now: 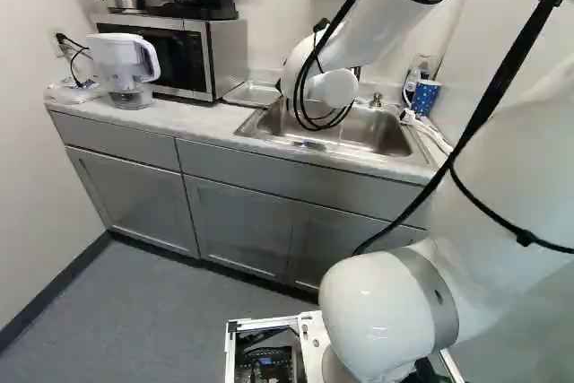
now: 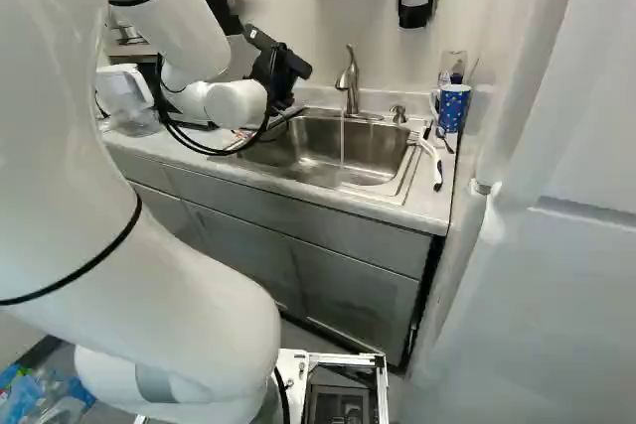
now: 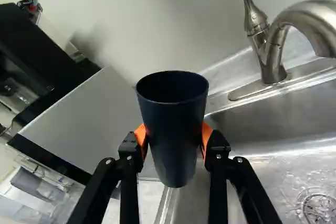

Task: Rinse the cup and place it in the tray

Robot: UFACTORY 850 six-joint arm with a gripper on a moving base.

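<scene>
The black metal gripper (image 3: 173, 141), partly closed, clamped the dark-blue tapered cup (image 3: 175, 163), open end up, near the stainless-steel sink (image 2: 288, 146). Rinsing, the apparent step, called for setting the cup's mouth beneath the water stream (image 2: 342, 141) at the right base view's upper centre, clear of the curved metal faucet (image 2: 350, 86), then tilting to drain.

Dark tapered cup (image 3: 173, 129) in the claw (image 2: 281, 74)

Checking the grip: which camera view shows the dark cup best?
The wrist view: the dark cup shows up close there, rim and all, between the orange pads of the tool. In the left base view the arm hides it; in the right base view I cannot make it out.
</scene>
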